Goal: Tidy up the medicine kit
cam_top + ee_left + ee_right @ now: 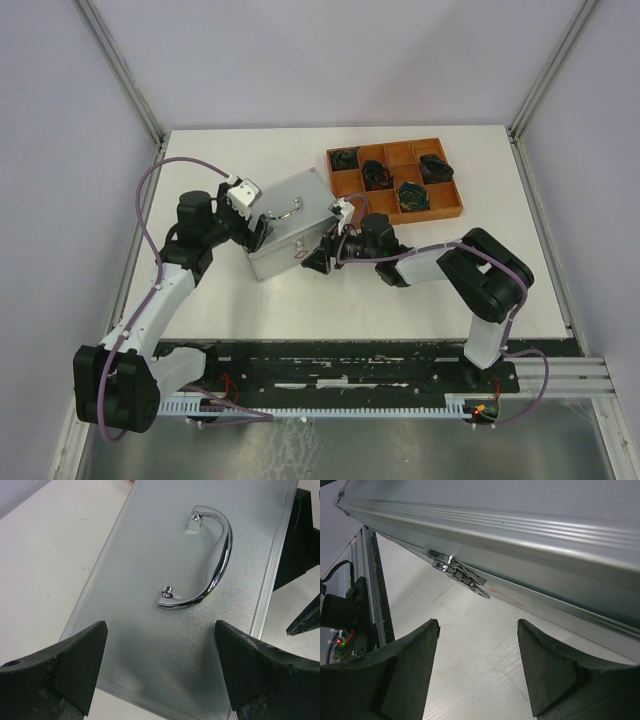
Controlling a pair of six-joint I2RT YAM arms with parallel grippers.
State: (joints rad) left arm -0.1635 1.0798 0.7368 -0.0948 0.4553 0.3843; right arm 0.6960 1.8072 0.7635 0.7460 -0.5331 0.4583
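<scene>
The medicine kit (287,222) is a silver-grey metal case lying slantwise mid-table with its lid down. Its chrome handle (215,565) lies flat on the lid (165,545). My left gripper (260,230) is at the case's left end. In the left wrist view the left gripper (160,652) is open, its fingers (75,665) spread over the lid's near end with nothing held. My right gripper (325,252) sits low at the case's front right. In the right wrist view the right gripper (477,652) is open over bare table, facing the front latch (457,572).
A brown wooden compartment tray (452,205) with several dark items stands at the back right, just beyond the case. The right gripper's black fingers (300,545) show beside the lid's edge in the left wrist view. The frame rail (370,595) runs along the table's near edge.
</scene>
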